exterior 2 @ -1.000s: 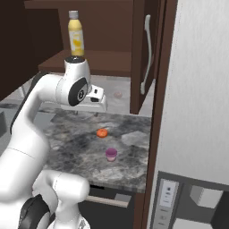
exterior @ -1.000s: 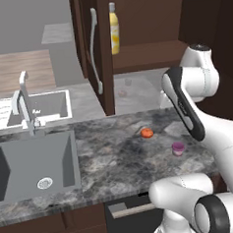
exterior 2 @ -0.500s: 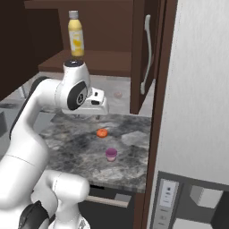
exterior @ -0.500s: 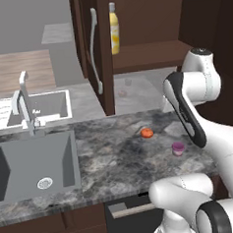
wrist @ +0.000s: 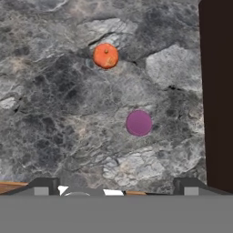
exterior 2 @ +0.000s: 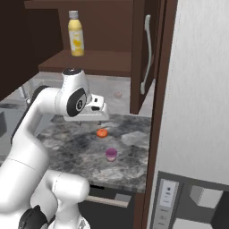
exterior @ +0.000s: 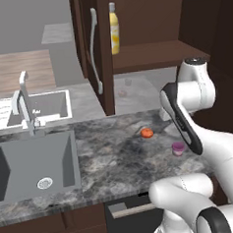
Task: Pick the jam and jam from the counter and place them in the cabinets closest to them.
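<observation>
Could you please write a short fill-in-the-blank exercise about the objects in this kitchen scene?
1. The small pinkish-purple cylindrical jam jar stands on the grey marbled stone ____.
2. The flattish orange-red round fruit lies ____ from that jar, not touching it.
3. The tall yellow bottle stands on the brown wooden cabinet ____.
4. The pincer jaws stand ____.

Missing words: counter; apart; shelf; open

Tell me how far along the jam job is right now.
Done: the cabinet door stands open, but no jar shows on the shelf, just a yellow bottle. In hand: nothing; the gripper is open above the pinkish-purple jam, which sits on the counter. Left: grasping and shelving it.
</observation>
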